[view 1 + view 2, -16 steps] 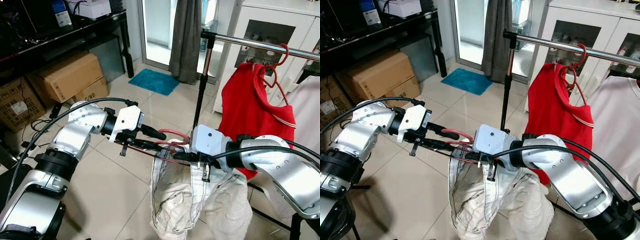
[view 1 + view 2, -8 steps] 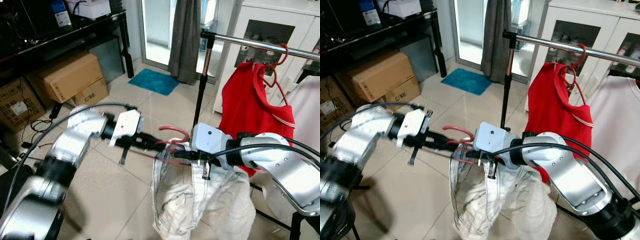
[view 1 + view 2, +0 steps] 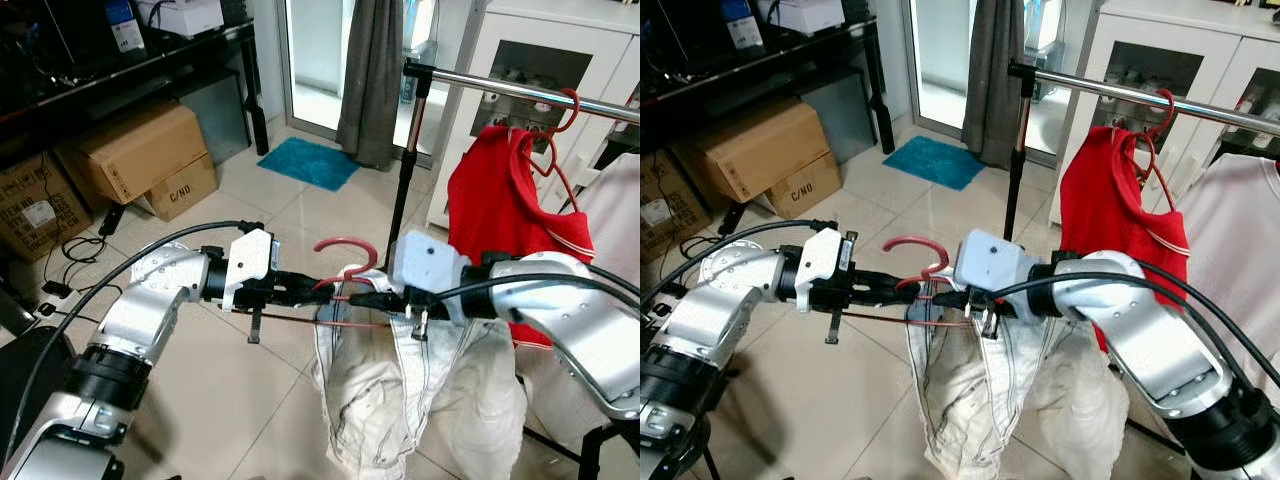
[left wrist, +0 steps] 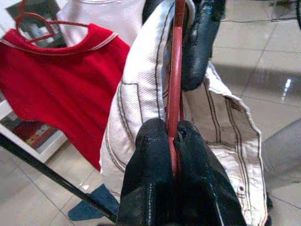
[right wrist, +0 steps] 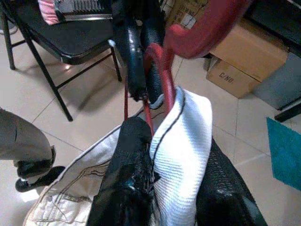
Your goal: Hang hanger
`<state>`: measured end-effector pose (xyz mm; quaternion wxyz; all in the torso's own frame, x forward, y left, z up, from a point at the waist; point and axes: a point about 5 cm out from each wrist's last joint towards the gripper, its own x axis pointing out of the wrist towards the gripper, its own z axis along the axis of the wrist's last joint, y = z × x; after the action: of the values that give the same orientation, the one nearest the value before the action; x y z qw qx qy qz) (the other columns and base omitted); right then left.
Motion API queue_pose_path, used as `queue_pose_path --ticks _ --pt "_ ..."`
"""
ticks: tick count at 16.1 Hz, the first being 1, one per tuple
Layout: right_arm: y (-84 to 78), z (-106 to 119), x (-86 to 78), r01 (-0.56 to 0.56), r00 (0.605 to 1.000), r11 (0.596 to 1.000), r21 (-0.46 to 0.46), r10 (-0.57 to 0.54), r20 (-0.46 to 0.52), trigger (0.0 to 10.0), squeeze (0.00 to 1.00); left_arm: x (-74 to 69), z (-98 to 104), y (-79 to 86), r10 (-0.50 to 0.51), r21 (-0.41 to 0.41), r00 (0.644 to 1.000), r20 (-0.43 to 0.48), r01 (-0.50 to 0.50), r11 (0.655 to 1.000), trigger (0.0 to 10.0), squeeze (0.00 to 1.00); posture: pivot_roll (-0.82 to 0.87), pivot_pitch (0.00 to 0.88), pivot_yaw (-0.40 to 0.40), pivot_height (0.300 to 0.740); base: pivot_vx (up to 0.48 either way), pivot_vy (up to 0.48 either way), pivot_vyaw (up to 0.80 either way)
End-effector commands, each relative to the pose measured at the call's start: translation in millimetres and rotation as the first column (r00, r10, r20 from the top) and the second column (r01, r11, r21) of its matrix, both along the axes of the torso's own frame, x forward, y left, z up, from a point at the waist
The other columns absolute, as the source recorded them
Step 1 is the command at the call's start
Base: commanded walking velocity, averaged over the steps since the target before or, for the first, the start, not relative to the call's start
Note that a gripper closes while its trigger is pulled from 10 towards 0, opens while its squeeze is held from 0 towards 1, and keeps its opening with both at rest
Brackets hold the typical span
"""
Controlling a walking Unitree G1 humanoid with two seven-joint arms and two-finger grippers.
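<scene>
A red hanger (image 3: 345,255) carries white trousers (image 3: 400,390) that hang down from its bar. Both grippers hold it in front of me at chest height. My left gripper (image 3: 305,290) is shut on the hanger's thin red bar (image 4: 175,84), its fingers (image 4: 148,188) pinched tight. My right gripper (image 3: 365,298) is shut on the hanger beside the hook, with trouser cloth (image 5: 181,141) caught between its fingers (image 5: 129,160). The hook stands upright. The metal clothes rail (image 3: 520,90) runs higher up at the right, apart from the hanger. A red shirt (image 3: 500,215) hangs on it.
The rail's black post (image 3: 403,180) stands just beyond the grippers. A white garment (image 3: 615,200) hangs right of the red shirt. Cardboard boxes (image 3: 130,150) and a dark desk line the left; a blue mat (image 3: 308,162), grey curtain (image 3: 370,70) and white cabinet (image 3: 540,60) lie beyond. A person's leg (image 5: 23,141) stands by a black chair (image 5: 70,42).
Both grippers have shifted slightly right with the hanger. The hook has turned from lying flat to standing upright, and the trousers have lifted a little. The left elbow has dropped.
</scene>
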<state>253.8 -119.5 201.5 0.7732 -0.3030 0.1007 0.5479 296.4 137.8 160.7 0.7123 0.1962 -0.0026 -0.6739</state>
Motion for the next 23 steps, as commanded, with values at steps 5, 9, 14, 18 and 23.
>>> queue_pose_path --ticks 5,9,14,18,23 --pt "-5.6 25 -0.4 -0.002 0.996 0.998 0.064 -0.004 0.084 10.0 1.0 4.8 12 3.7 0.122 -0.098 0.991 0.054 -0.116 0.988 0.0 0.0 -0.19 0.0 0.046 0.74 0.0 0.0 0.0" --pt "-14.4 26 -1.1 0.109 0.99 0.991 0.077 -0.116 0.084 10.0 1.0 14.7 17 0.5 0.208 -0.145 0.974 0.092 -0.194 0.97 0.0 0.0 -0.19 0.0 0.054 0.74 0.0 0.0 0.0" --pt "-7.6 15 1.3 0.308 0.937 0.945 0.107 -0.321 0.138 10.0 0.29 19.9 24 -6.1 0.257 -0.215 0.961 0.105 -0.231 0.949 0.0 0.0 -0.19 0.0 0.056 0.74 0.0 0.0 0.0" --pt "-7.6 5 11.6 0.537 0.805 0.835 0.117 -0.549 0.226 10.0 0.0 20.3 28 -7.8 0.266 -0.232 0.957 0.116 -0.235 0.944 0.0 0.0 -0.18 0.0 0.056 0.74 0.0 0.0 0.0" --pt "-12.0 8 14.5 0.589 0.748 0.799 0.119 -0.595 0.293 0.0 0.0 22.3 29 -7.2 0.282 -0.24 0.951 0.124 -0.247 0.939 0.0 0.0 -0.18 0.0 0.061 0.74 0.0 0.0 0.0"
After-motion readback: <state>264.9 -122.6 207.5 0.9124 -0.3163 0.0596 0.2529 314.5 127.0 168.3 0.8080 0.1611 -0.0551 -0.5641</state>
